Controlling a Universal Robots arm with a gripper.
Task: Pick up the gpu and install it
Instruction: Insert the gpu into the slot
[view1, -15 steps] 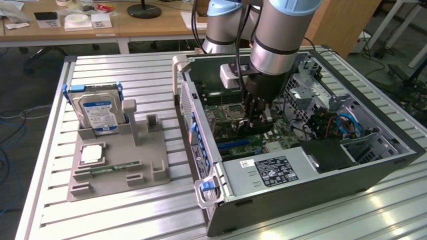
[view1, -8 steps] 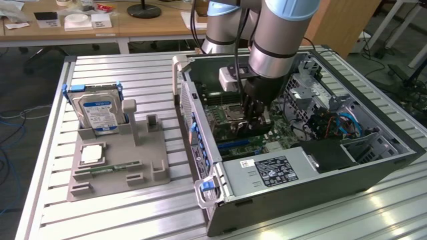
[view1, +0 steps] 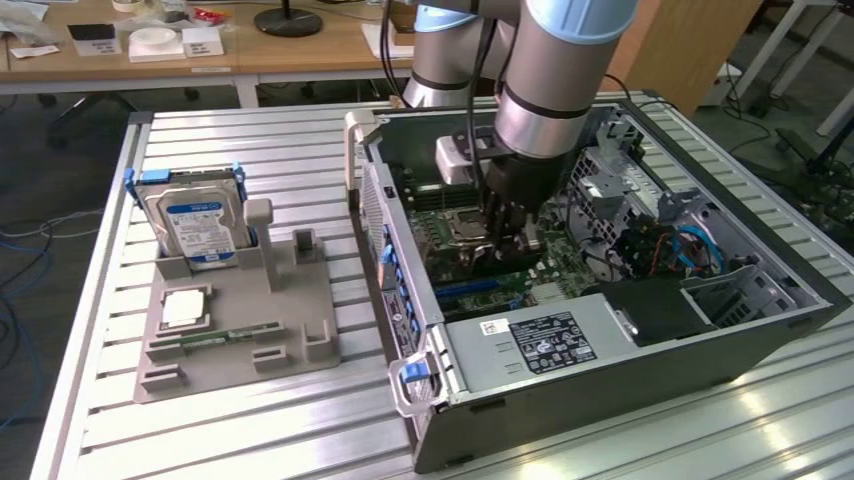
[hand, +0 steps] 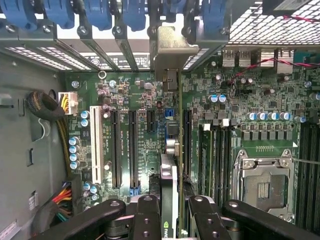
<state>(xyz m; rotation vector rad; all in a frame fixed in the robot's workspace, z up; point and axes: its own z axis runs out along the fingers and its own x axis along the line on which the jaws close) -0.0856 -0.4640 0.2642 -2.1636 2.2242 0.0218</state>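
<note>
My gripper (view1: 505, 248) is reaching down into the open computer case (view1: 747, 330), just above the motherboard (view1: 447, 240). In the wrist view the gripper (hand: 169, 212) is shut on the gpu (hand: 168, 172). The card is seen edge-on, a thin dark board standing upright between the fingers (hand: 147, 215). Its pale metal bracket (hand: 172, 50) lies at the rear slot openings of the case, among the blue retainer clips (hand: 100, 12). The card's lower edge hangs over the row of black expansion slots (hand: 132, 147); whether it touches a slot is hidden.
A white slot (hand: 95, 145) and the CPU socket (hand: 262, 182) flank the card. The power supply (view1: 541, 345) fills the case's near corner. On the exterior view's left, a grey fixture (view1: 234, 330) holds a blue-framed hard drive (view1: 198, 225) and a green memory stick (view1: 220, 340).
</note>
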